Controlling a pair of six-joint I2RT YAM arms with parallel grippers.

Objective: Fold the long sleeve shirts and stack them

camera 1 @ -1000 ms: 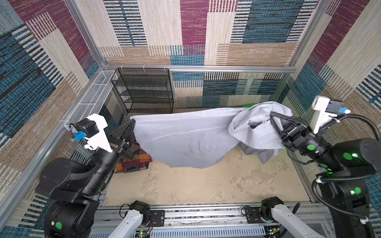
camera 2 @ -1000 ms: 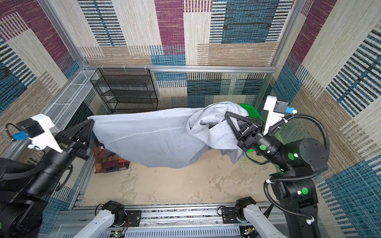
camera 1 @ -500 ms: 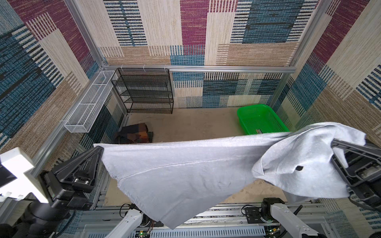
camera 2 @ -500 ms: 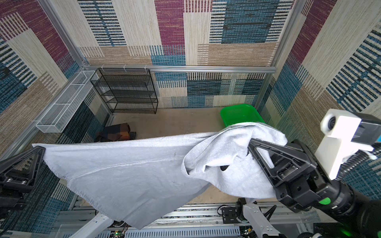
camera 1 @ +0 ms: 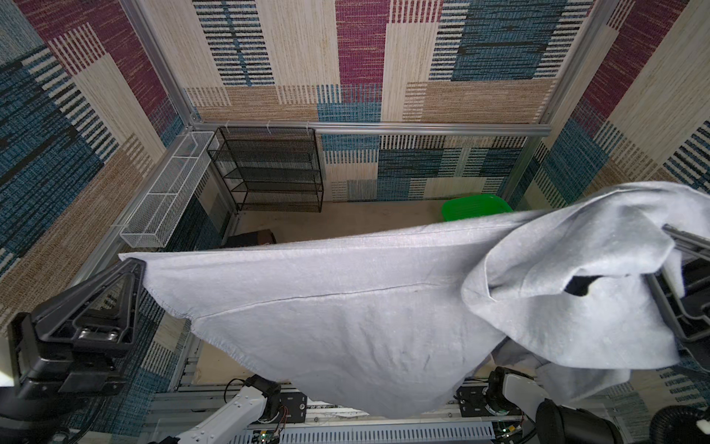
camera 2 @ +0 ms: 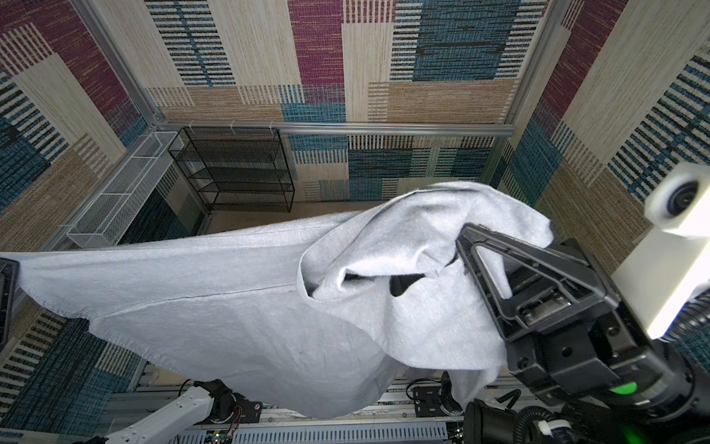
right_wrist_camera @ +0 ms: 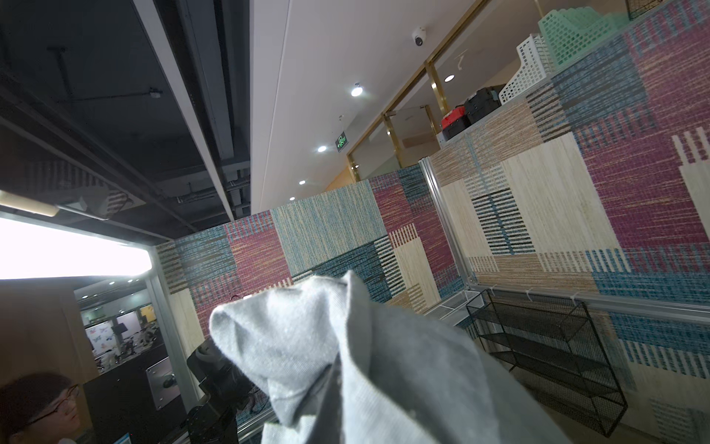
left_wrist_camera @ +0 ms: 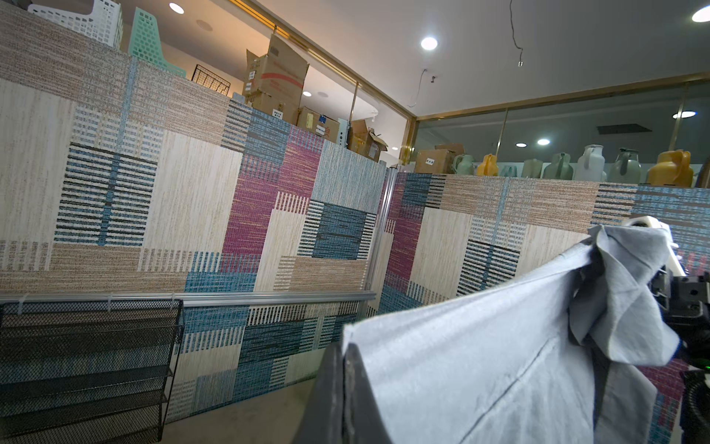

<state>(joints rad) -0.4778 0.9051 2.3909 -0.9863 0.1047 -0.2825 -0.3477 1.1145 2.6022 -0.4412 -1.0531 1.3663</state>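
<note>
So that its wrinkles can fall out before folding, as we judge, we hold the plain gray soft cloth shirt [camera 1: 345,315] stretched high over the tan table [camera 1: 345,225]: left gripper [camera 1: 139,265] clenched on one hem corner, right gripper [camera 2: 463,235] clenched inside the bunched opposite end.

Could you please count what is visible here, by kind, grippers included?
Shirts: 1, gray shirt
Grippers: 2, left gripper and right gripper, both shut on the shirt
Baskets: 1, green basket
Shelves: 1, black mesh shelf
Trays: 1, white wire tray
Not counted: dark bundle behind the shirt, too hidden.
Total: 6
</note>
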